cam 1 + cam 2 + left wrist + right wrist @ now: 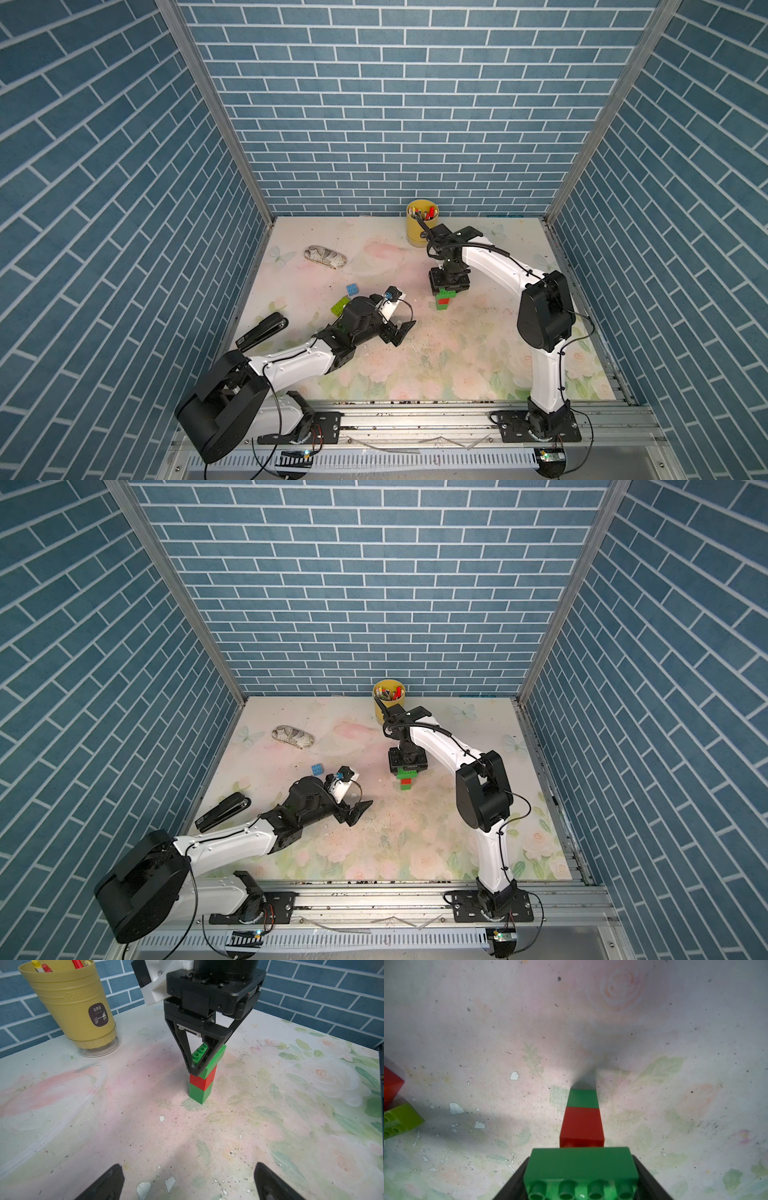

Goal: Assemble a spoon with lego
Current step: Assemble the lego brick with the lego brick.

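Left hand at front, low over table, fingers spread full, holding nothing. Just beyond it, loose lime brick and light-blue brick lie flat, not yet joined. Mid-table, spoon stands upright, part-built: green, red, then wide green brick on top. Right hand points down over it, half closed, clamping wide brick by its two ends. Likely light, stiff, slick plastic; narrow stem tips easily, so grip flat faces and press straight down. Far back, yellow cup of pens.
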Robot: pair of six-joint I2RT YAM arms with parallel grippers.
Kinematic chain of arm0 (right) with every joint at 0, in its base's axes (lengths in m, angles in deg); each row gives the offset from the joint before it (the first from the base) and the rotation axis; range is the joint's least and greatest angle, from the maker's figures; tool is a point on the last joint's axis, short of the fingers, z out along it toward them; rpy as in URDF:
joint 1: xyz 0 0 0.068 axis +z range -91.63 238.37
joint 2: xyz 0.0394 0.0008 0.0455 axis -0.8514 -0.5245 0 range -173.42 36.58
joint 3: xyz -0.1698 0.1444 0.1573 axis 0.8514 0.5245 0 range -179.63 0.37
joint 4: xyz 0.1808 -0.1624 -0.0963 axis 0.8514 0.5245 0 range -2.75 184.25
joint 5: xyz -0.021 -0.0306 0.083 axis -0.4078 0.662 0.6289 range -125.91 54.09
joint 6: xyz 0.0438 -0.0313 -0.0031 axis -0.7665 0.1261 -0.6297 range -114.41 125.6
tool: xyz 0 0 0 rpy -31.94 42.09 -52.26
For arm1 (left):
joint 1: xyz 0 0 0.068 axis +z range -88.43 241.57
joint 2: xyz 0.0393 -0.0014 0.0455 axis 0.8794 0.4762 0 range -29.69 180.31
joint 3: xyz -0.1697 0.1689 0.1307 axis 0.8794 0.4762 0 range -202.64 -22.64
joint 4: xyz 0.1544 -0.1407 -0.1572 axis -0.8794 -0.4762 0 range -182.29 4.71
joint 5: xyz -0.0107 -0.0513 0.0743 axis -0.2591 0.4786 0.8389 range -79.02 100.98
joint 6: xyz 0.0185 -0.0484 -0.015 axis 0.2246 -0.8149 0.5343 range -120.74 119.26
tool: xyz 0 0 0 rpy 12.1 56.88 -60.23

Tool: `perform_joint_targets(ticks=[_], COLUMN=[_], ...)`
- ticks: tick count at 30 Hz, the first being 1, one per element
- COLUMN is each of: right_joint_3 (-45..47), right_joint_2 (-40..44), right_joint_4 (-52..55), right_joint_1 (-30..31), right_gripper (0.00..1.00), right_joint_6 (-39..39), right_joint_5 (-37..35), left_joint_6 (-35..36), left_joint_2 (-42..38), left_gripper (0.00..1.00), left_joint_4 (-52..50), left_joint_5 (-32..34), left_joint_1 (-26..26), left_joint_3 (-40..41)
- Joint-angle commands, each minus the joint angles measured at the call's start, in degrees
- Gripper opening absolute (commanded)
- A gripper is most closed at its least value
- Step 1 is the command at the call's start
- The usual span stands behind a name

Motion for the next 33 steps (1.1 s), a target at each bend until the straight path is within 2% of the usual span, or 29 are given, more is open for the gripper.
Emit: perform_joint_targets(ticks=[1, 19, 28, 33], right_joint_3=[0.47, -0.02, -4.26, -2.63], right_joint_2=[-4.48, -7.99, -8.01, -7.89], right_joint_4=[2.78, 4.86, 7.96, 5.91], right_joint_1=[-0.37, -0.98, 0.43, 0.32], right_gripper=[0.54, 0.53, 0.65, 0.73], right_joint_6=[-0.21, -2.92, -2.66, -2.66], right_joint_5=[0.61, 2.95, -1.09, 2.11], left_joint_6=[-0.26, 0.94, 1.31, 0.97], left_joint_2=[-0.34, -2.41, -2.46, -3.34], left_gripper=[0.99, 0.99, 0.99, 0.99], left_joint_4=[-0.47, -1.46, -2.62, -4.03], left_joint_5=[0.58, 3.12, 3.79, 4.0], left_joint_1=[-0.32, -0.37, -0.36, -0.37], left_joint_3=[-0.59, 1.1, 1.24, 0.86])
